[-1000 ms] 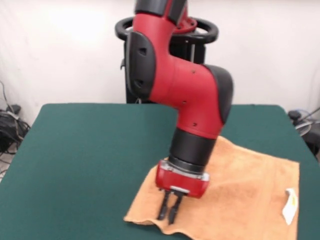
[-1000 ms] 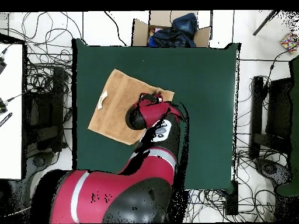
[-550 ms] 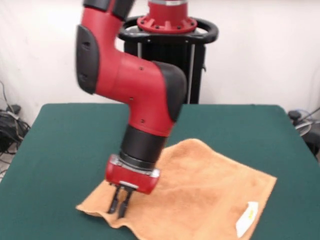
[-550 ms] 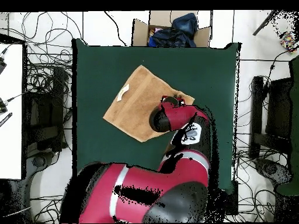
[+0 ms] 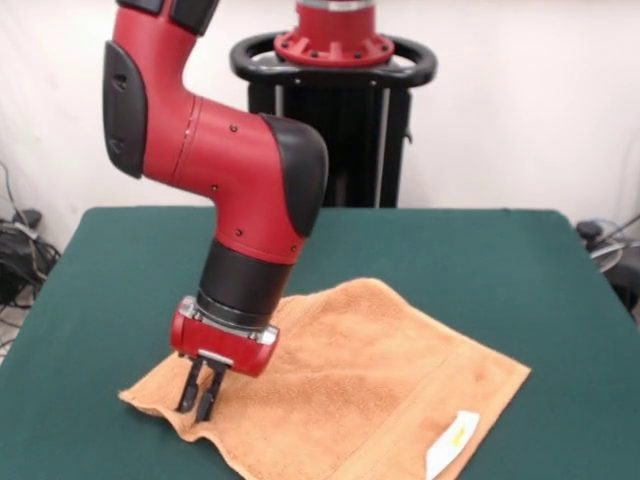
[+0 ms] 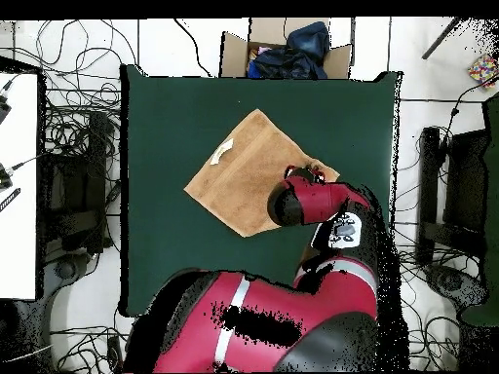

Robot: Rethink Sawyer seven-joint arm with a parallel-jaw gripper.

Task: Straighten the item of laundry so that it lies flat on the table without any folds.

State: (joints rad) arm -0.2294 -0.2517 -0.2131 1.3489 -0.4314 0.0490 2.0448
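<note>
One towel (image 5: 370, 390), orange-tan, spread on green worktop (image 5: 130, 270), set diagonal to worktop edges. One white tag (image 5: 449, 442) at towel edge, curled up. One flat woven band visible near tag end. One red-black arm, one claw (image 5: 198, 398) pointing down on towel corner, fingers close together, clenched on towel corner; cloth ripples around tips. Overhead: towel (image 6: 244, 166) mid-worktop (image 6: 166, 117), tag (image 6: 223, 151) on side away from arm. One cardboard box (image 6: 283, 49) beyond worktop edge.

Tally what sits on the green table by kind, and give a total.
Orange-tan terry towel: 1
White tag on the towel's edge: 1
Robot tool pressing a towel corner: 1
Total: 3
</note>
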